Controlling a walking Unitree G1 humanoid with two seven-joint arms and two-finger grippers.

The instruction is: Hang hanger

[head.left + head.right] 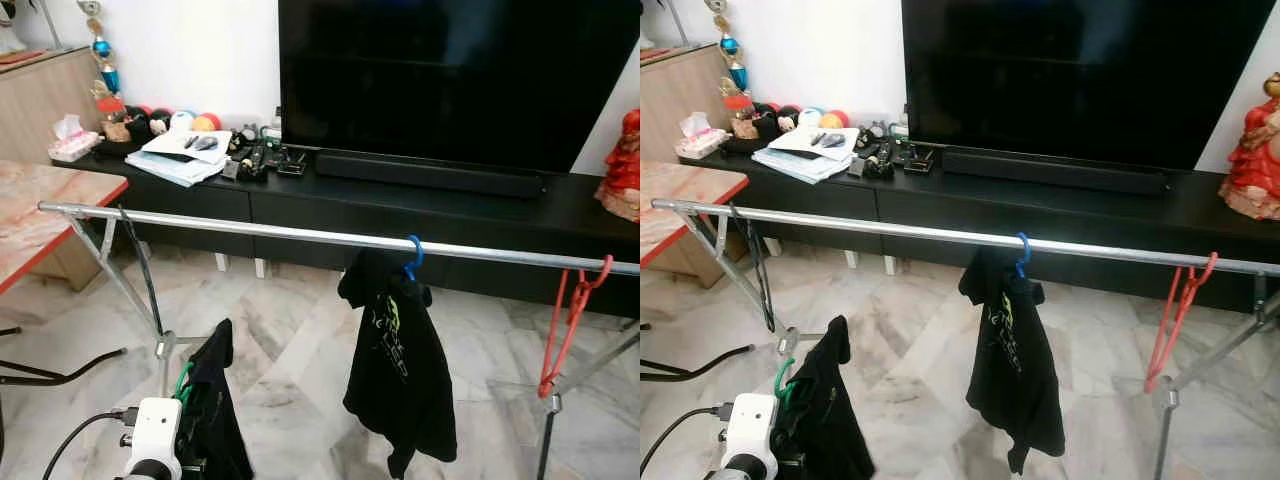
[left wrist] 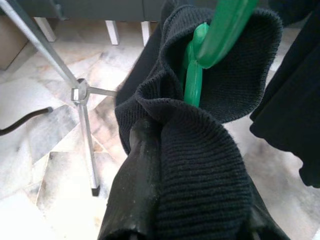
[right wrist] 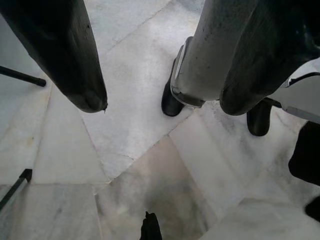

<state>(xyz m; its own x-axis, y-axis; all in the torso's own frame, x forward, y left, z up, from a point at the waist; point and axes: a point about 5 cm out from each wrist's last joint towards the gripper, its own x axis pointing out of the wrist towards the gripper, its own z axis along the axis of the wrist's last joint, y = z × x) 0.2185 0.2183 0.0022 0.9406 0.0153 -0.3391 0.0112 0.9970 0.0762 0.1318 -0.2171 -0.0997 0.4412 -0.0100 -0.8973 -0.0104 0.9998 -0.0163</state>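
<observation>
A green hanger (image 1: 182, 383) carrying a black knit garment (image 1: 215, 410) is held low at the bottom left, below the silver rail (image 1: 300, 236). My left gripper (image 2: 192, 150) is shut on it, with the knit cloth draped over its fingers (image 2: 137, 170). A black T-shirt (image 1: 395, 370) hangs mid-rail on a blue hanger (image 1: 414, 257). An empty red hanger (image 1: 565, 320) hangs at the rail's right end. My right gripper (image 3: 162, 105) hangs open over the marble floor, holding nothing.
A thin black hanger (image 1: 135, 262) hangs near the rail's left end. Behind the rail stand a black TV console (image 1: 420, 205), a large TV (image 1: 450, 70) and a cluttered shelf top. A red-edged table (image 1: 40, 215) is at the left. The rack's legs (image 1: 160, 345) spread across the floor.
</observation>
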